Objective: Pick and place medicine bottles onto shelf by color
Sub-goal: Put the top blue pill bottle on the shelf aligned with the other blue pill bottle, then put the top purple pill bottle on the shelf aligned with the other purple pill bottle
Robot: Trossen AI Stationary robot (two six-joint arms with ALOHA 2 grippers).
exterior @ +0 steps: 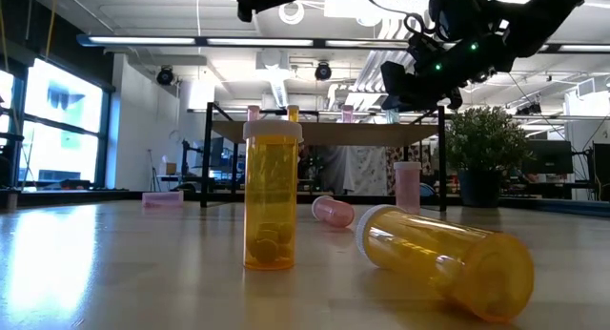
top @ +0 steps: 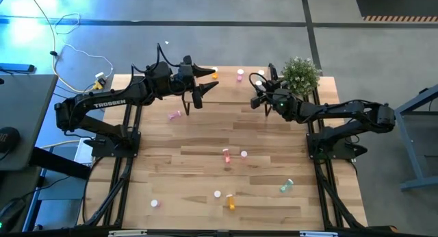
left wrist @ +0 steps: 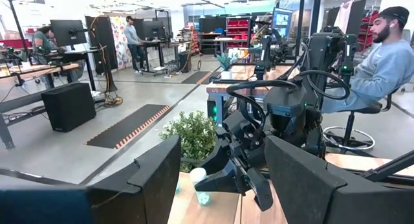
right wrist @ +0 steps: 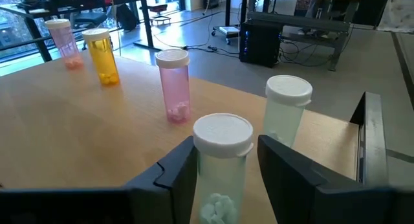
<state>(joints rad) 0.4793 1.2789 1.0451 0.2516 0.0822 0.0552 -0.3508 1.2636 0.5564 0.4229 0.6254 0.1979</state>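
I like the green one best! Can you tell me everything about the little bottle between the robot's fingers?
The green bottle is a small see-through cylinder, plastic by the look of it, with a round white cap. Pale pills lie at its bottom. It stands upright on the shelf, between the two dark fingers of the right gripper, which are parted, with a gap showing on each side. A second green bottle stands just behind it, apart from it.

Pale green bottle [right wrist: 222, 162] upright between the right tool's [right wrist: 226, 179] parted fingers on the shelf [right wrist: 84, 133].
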